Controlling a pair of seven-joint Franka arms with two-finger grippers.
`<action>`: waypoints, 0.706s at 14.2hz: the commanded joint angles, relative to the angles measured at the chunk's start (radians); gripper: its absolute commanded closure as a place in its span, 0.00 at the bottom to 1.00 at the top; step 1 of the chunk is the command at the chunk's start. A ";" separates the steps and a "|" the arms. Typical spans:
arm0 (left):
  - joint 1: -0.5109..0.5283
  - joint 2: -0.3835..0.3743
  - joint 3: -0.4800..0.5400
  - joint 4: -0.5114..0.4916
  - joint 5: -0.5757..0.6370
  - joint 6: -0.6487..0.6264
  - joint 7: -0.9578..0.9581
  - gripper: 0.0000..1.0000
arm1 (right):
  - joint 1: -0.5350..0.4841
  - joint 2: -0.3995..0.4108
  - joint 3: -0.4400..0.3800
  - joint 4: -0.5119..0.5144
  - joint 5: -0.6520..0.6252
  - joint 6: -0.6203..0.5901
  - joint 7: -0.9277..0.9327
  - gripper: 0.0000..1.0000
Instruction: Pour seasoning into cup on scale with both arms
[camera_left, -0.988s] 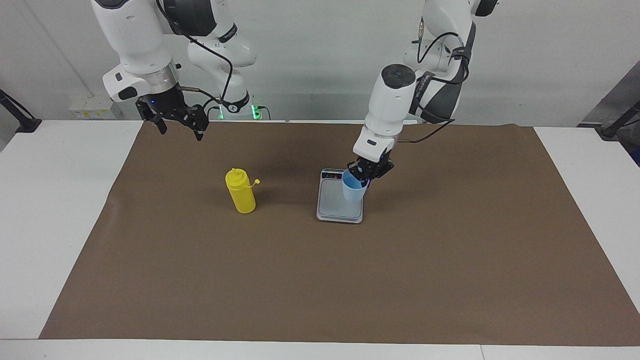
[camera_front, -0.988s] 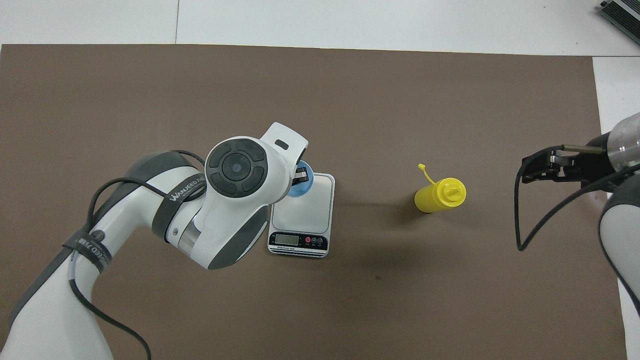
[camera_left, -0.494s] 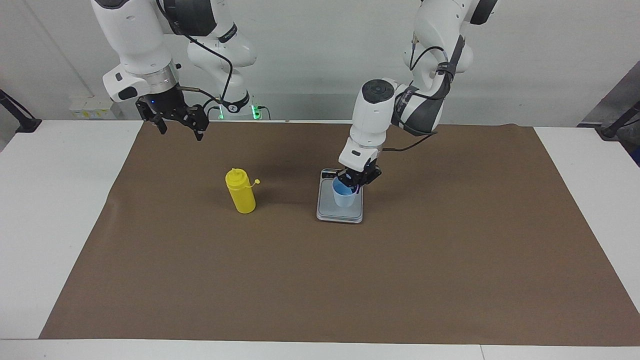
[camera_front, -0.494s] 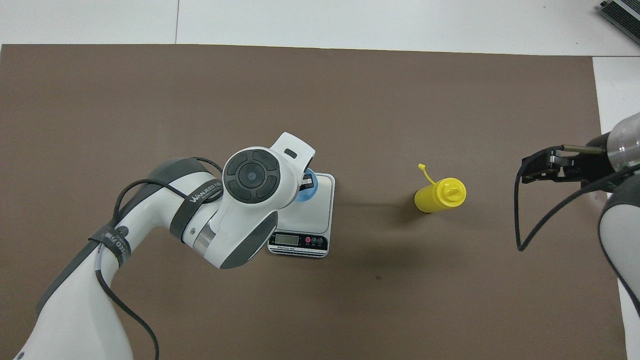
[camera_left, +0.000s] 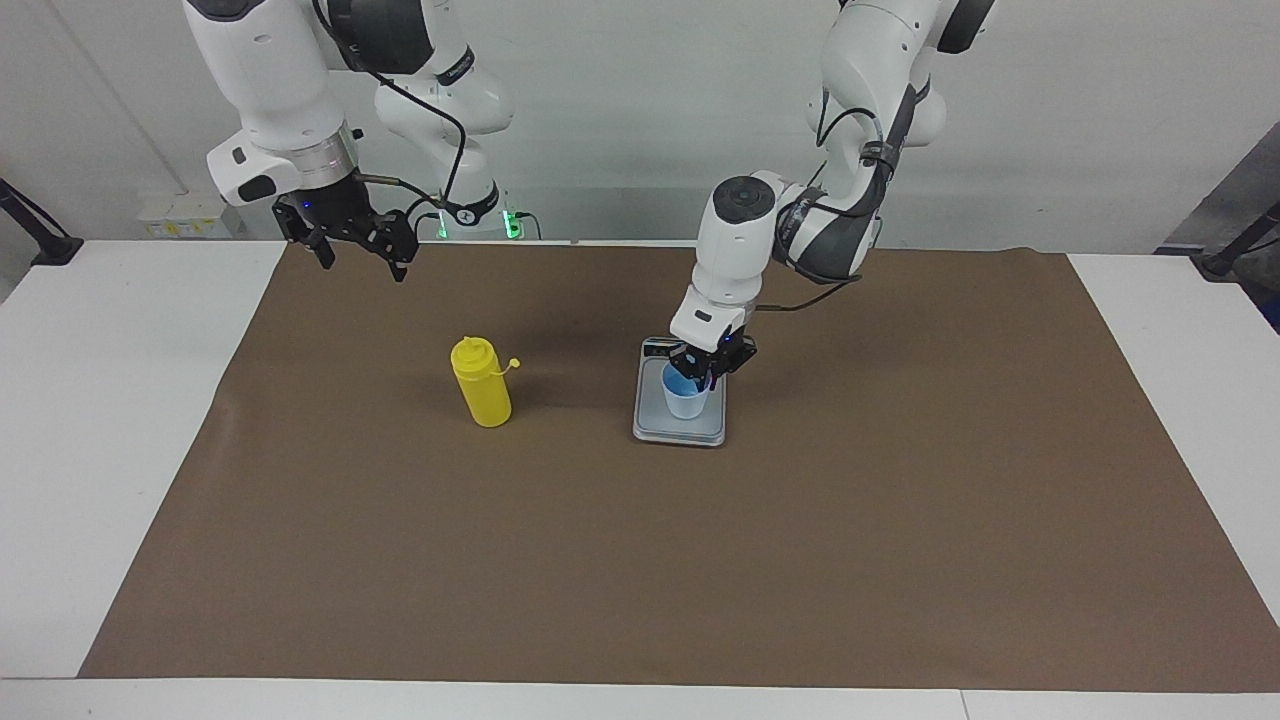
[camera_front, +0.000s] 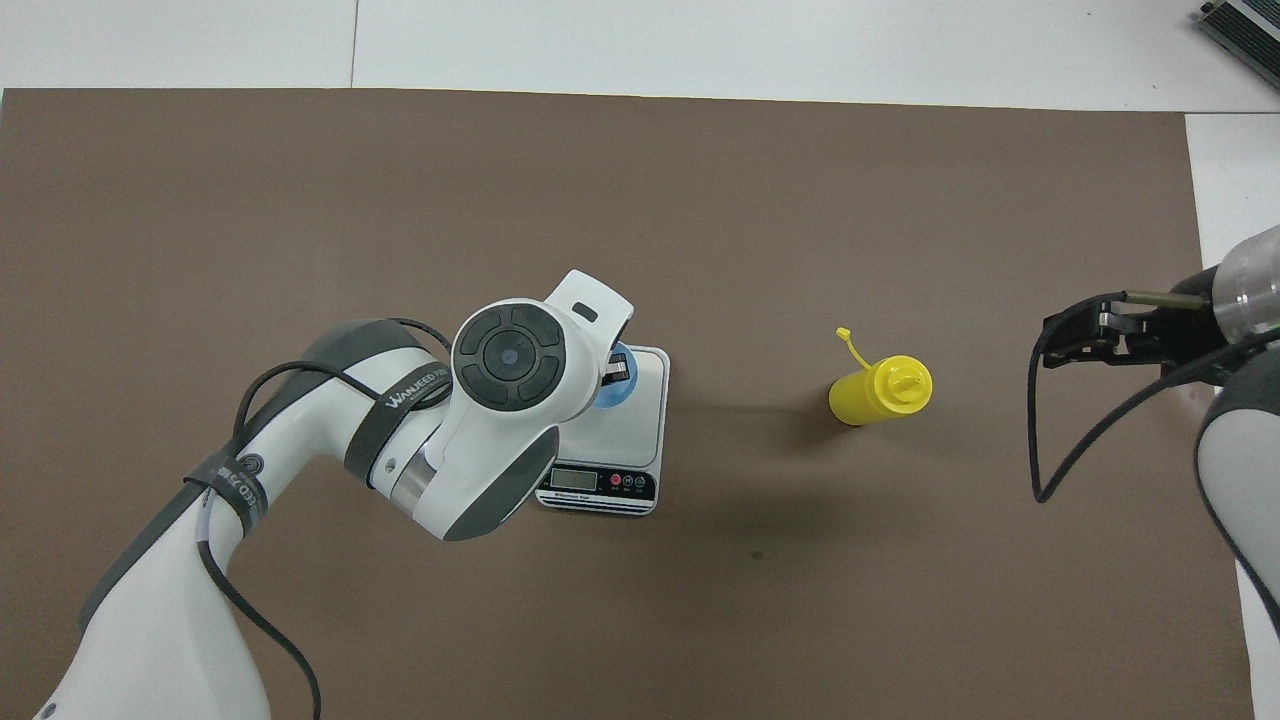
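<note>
The seasoning (camera_left: 481, 385) stands upright on the brown mat (camera_left: 700, 560), well apart from the scale (camera_left: 680, 428), toward the right arm's end of the table (camera_left: 100, 400). Its small cap (camera_left: 515, 363) is off the nozzle and hangs on its tether beside the top. No gripper touches the bottle.

1. The right gripper (camera_left: 362, 262) hangs over the mat near its side edge, at the right arm's end. Its jaws stand wide and hold nothing. This arm waits.
2. The scale lies flat near the middle of the mat, its dark display strip at the end nearest the robots.
3. The cup (camera_left: 686, 400) stands upright on the weighing plate, on the half farther from the display, rim up.
4. The left gripper (camera_left: 703, 368) points down at the cup's rim, on the side toward the left arm's end of the table. Whether it grips the rim or has let go cannot be told from either view; the arm's wrist covers it from above.
</note>
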 joint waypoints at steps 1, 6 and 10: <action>-0.004 -0.018 0.018 0.003 0.026 0.001 -0.019 0.00 | -0.012 -0.029 0.003 -0.030 0.013 -0.004 -0.023 0.00; 0.107 -0.129 0.020 0.042 0.026 -0.123 0.094 0.00 | -0.012 -0.029 0.003 -0.030 0.013 -0.004 -0.021 0.00; 0.197 -0.213 0.021 0.045 0.014 -0.203 0.255 0.00 | -0.027 -0.027 0.003 -0.024 0.013 0.001 -0.030 0.00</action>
